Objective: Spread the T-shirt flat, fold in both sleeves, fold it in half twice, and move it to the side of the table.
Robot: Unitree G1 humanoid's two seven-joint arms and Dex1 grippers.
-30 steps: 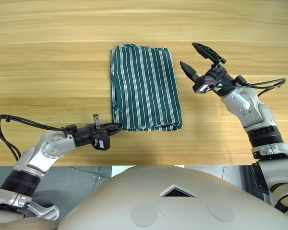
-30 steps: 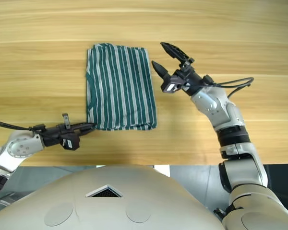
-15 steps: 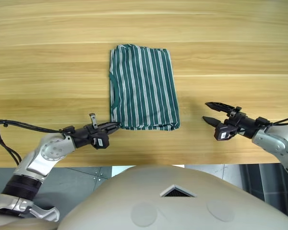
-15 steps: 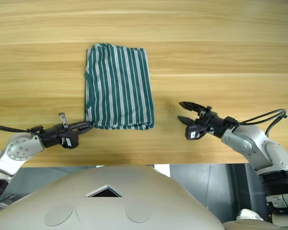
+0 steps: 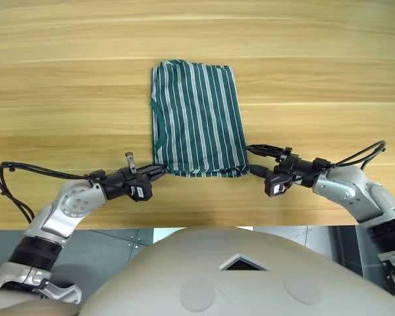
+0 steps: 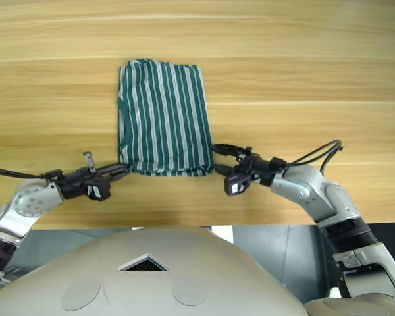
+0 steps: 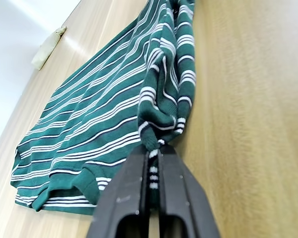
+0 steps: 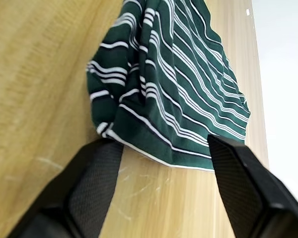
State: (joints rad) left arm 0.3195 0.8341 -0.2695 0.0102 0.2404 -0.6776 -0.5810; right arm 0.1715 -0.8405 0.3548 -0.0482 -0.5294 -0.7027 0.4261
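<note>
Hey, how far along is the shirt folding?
Done: the T-shirt lies as a rectangle, no sleeves sticking out. In hand: the left gripper is shut on its near left corner; the right gripper is open at the near right corner. Left: folding it in half and moving it aside on the table.

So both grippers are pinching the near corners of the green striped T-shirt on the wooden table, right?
No: only the left gripper pinches a near corner of the green striped T-shirt on the wooden table. The right gripper is open at the other corner; the right wrist view shows it.
</note>
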